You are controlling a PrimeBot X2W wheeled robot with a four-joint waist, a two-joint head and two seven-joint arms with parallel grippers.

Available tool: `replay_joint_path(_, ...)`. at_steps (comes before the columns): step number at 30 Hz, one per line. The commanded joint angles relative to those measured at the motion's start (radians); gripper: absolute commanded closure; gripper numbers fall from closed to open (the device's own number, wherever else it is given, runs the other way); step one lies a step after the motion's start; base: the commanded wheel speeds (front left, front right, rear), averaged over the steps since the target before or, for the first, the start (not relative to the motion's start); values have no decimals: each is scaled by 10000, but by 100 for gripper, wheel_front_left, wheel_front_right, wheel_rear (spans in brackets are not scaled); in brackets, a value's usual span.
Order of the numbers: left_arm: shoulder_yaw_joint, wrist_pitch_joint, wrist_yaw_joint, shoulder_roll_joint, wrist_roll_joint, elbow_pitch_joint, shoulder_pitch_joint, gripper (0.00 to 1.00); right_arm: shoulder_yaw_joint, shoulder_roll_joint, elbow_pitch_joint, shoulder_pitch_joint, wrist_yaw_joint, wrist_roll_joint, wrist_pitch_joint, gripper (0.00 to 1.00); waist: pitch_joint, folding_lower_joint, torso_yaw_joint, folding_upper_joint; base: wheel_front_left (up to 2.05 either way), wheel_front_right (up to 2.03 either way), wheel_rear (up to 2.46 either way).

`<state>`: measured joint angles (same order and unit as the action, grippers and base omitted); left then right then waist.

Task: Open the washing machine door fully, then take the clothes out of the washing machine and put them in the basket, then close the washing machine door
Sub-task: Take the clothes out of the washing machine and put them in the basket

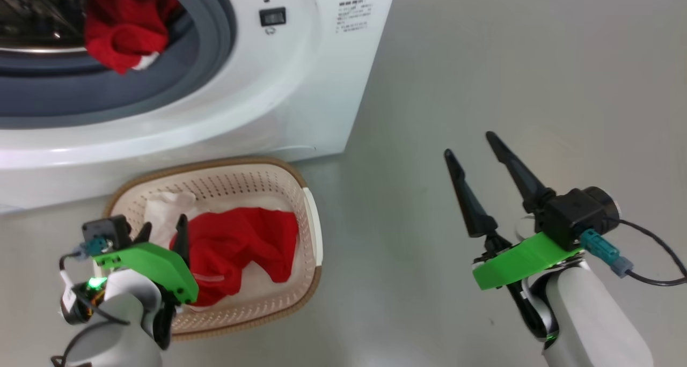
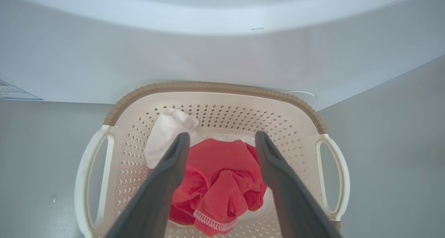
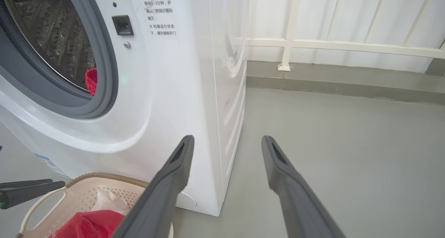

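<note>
Red cotton heaped in the cream basket [image 1: 214, 164]: a red garment [image 1: 241, 249] lies loose beside some white fabric [image 1: 166, 206]. My left fingers [image 2: 163, 185] hang spread just above it, gripping nothing (the wrist view shows cloth below the gap, none pinched in it). My right fingers [image 1: 467, 195] stand parted too, empty, over bare floor [image 1: 483, 61], well out at 3 o'clock from the basket. The basket sits on the floor just beside the foot of the washing machine [image 1: 300, 88].

The drum mouth stands uncovered, and more red clothes [image 1: 126, 29], showing a white edge, slump over the grey gasket [image 1: 209, 50] at its lower lip. Seen from the head camera, that bundle lies between 11 and 12 o'clock from the left fingers, higher up and farther in. Its long axis runs out of the drum and down across the lip, roughly 12 to 6.

I judge the left arm much the nearer, since the right fingers would have to come across from 3 o'clock, past the machine's corner. By my reading, one load is in the basket and another waits to be fetched, with the door to shut after that. The coming reach, as I see it, means lifting the left arm clear of the basket rim and heading toward 12 o'clock. The fingers should meet the bundle across its length, at the overhanging end.
</note>
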<state>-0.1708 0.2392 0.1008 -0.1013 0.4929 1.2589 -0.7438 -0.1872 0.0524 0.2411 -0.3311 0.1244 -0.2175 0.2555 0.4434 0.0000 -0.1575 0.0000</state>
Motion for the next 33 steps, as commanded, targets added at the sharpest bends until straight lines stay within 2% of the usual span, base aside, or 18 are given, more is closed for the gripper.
replay_joint_path(1,147,158,126,-289,-23,-288,416,0,-54,-22,-170,190,63,146,63,0,-408,0,201,0,0,0,0)
replay_joint_path(6,54,216,252,-281,-22,-1095,808,0,84,-22,-77,270,63,304,63,0,-851,0,328,0,0,0,0)
replay_joint_path(15,728,223,270,-530,-268,-4057,2186,0,380,-22,-15,530,63,580,63,0,-1752,0,509,0,0,0,0)
replay_joint_path(26,1780,225,-43,-303,-740,-7044,3734,0,725,-22,-415,1079,63,797,63,0,-2548,0,498,0,0,0,0)
replay_joint_path(33,2082,225,-446,-213,-1063,-8692,4729,0,1173,-22,-1012,1584,63,841,63,0,-2994,0,431,0,0,0,0)
